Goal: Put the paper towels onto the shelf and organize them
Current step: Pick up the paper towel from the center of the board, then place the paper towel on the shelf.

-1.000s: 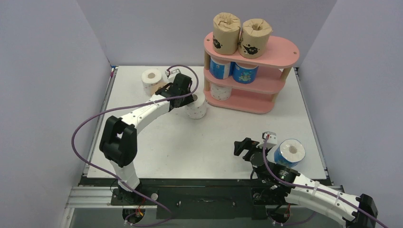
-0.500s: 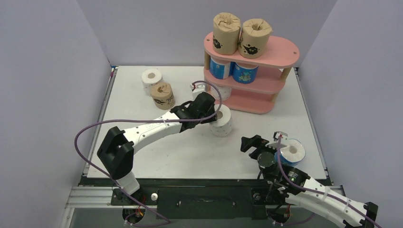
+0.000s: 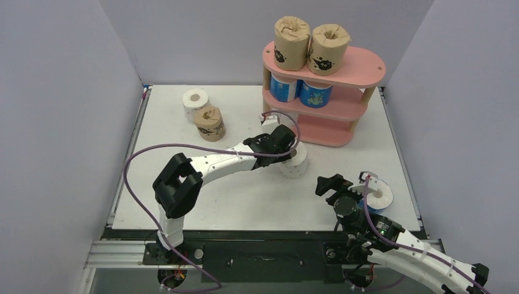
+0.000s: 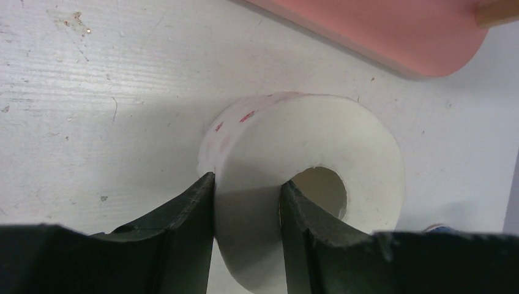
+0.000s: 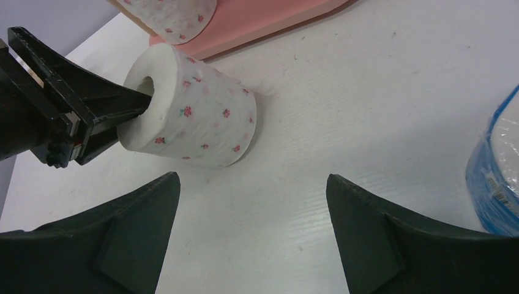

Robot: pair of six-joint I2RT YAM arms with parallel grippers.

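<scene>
My left gripper (image 3: 283,146) (image 4: 246,184) is shut on the wall of a white paper towel roll with pink dots (image 3: 294,165) (image 4: 318,141) (image 5: 196,113), one finger in its core and one outside. The roll hangs tilted, low over the table, just in front of the pink shelf (image 3: 361,67) (image 4: 379,37). Two brown rolls (image 3: 292,41) (image 3: 329,48) stand on the top tier and two blue rolls (image 3: 283,87) (image 3: 315,94) on the middle tier. A dotted roll (image 5: 174,15) sits on the bottom tier. My right gripper (image 3: 349,184) (image 5: 252,179) is open and empty beside a blue roll (image 3: 379,196) (image 5: 496,184).
A white roll (image 3: 196,101) and a brown roll (image 3: 210,122) stand together at the back left of the table. Purple-grey walls close in the left, back and right sides. The left arm's cable loops in front of the shelf's left end.
The left arm has carried the dotted roll rightward and nearer, from beside the two back-left rolls to in front of the shelf. The right gripper has shifted slightly right, staying open.
</scene>
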